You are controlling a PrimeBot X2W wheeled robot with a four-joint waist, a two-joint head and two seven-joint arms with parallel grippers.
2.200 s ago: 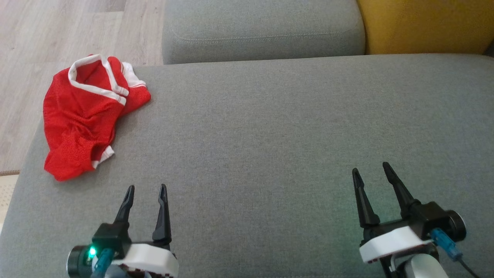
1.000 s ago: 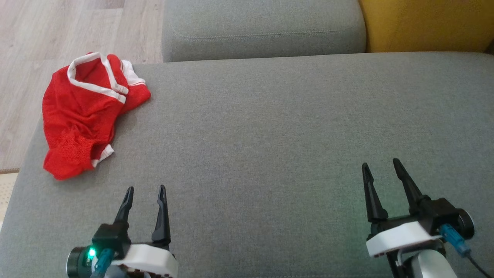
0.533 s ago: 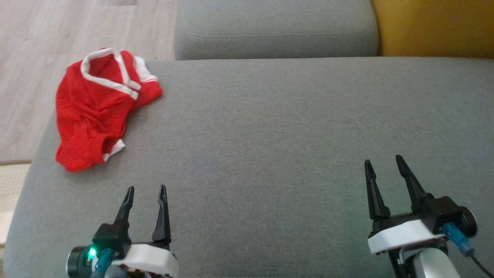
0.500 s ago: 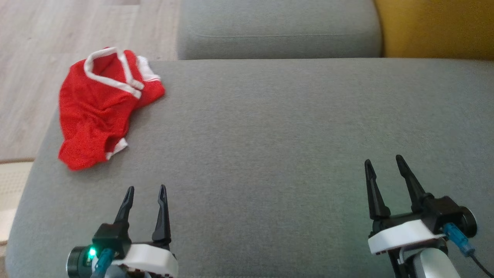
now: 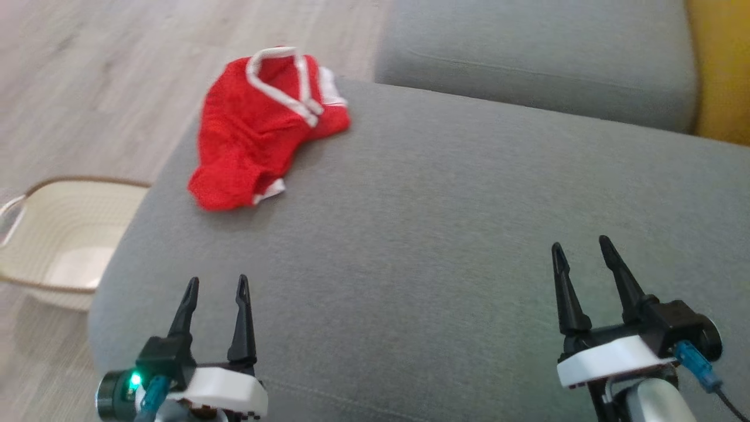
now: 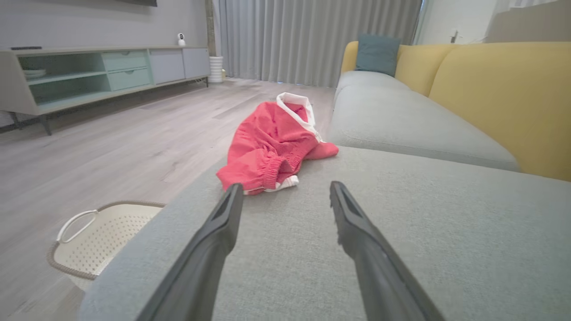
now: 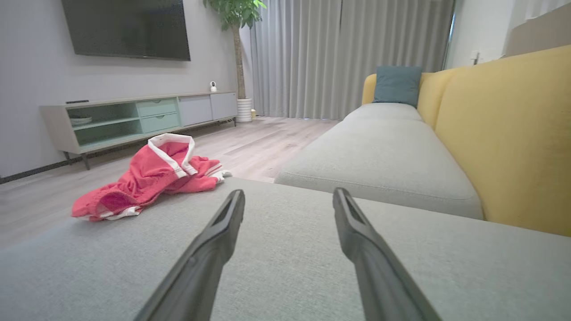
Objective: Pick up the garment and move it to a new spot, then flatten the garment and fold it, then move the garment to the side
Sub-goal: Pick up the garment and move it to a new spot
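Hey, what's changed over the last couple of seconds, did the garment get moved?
The head camera swung left, bringing a basket beside the sofa into view. The red garment lies where it was, untouched; left gripper and right gripper stay open and empty.

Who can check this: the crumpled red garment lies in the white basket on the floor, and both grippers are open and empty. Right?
Wrong place. The head view shows the garment lying on the grey sofa seat, not in the basket. The left gripper and right gripper are open and empty.
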